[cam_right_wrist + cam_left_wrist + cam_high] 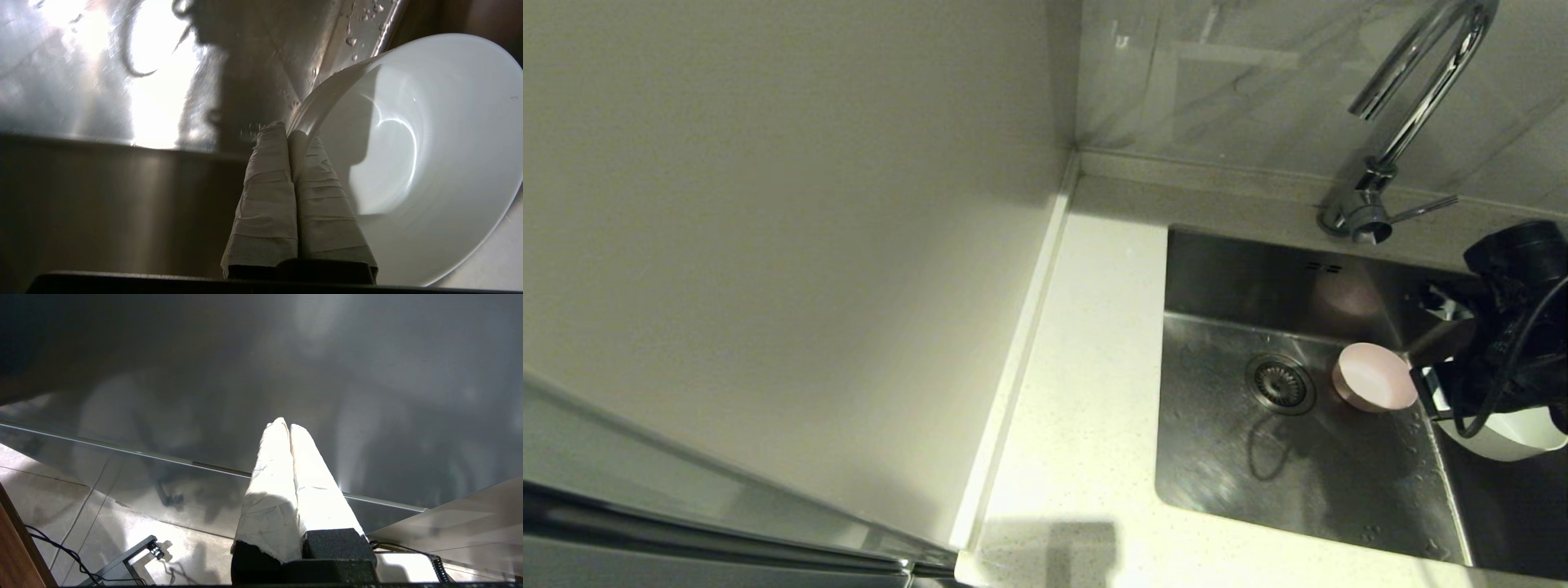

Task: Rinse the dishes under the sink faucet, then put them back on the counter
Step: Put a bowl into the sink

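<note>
The counter runs white and speckled down the middle of the head view, bare of dishes where it shows. To its right the sink takes up the near right of the scene, its floor spotted with droplets, the drain strainer near its centre. The faucet rises from the far rim, its spout arching out of view; no running water is visible.

A pale pink bowl sits in the basin just right of the strainer. The right gripper hangs over the sink's right side, its wrapped fingers pressed together on the rim of a mint-white bowl. The left gripper is parked away from the sink, fingers pressed together on nothing.

I judge the task to be mid-course: one bowl held over the sink, one in the basin, none seen returned; the blue bowl is not in view.
</note>
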Controlling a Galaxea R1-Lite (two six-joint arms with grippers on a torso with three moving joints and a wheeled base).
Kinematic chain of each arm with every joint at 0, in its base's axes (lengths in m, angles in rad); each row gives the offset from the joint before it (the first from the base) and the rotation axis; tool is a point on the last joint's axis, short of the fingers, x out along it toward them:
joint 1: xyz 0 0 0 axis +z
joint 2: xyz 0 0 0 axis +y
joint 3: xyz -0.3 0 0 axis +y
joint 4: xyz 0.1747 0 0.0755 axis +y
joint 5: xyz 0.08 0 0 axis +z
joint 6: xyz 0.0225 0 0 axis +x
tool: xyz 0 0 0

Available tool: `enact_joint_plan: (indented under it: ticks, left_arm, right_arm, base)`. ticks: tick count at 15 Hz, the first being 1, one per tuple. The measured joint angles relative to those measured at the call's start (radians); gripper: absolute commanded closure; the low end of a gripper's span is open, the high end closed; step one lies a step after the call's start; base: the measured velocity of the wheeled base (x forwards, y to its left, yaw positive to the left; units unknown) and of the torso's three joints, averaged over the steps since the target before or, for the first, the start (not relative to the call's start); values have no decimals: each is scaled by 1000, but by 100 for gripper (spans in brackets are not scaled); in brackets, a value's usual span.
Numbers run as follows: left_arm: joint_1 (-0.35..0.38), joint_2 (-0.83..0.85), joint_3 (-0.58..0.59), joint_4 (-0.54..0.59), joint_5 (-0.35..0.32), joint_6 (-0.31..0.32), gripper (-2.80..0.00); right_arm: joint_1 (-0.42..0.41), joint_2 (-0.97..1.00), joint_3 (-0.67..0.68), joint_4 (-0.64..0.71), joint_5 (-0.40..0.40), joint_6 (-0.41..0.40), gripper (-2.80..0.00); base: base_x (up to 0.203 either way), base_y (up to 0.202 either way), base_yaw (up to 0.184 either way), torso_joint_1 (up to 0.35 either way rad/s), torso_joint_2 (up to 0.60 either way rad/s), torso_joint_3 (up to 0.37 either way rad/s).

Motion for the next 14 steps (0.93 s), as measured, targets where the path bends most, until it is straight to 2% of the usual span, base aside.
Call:
enact_joint_plan:
  ticks: [4, 6, 14]
  left_arm:
    - [0, 0, 0, 0, 0, 0, 0]
    - [0, 0, 0, 0, 0, 0, 0]
    - [0, 0, 0, 0, 0, 0, 0]
  right_arm:
    - [14, 111, 51, -135, -31, 33, 0]
    - [14, 157, 61, -141, -58, 62, 0]
    - [0, 177, 76, -143, -40, 69, 0]
  base:
    - [0, 0, 0, 0, 0, 0]
    - [0, 0, 0, 0, 0, 0]
    - [0, 0, 0, 0, 0, 0]
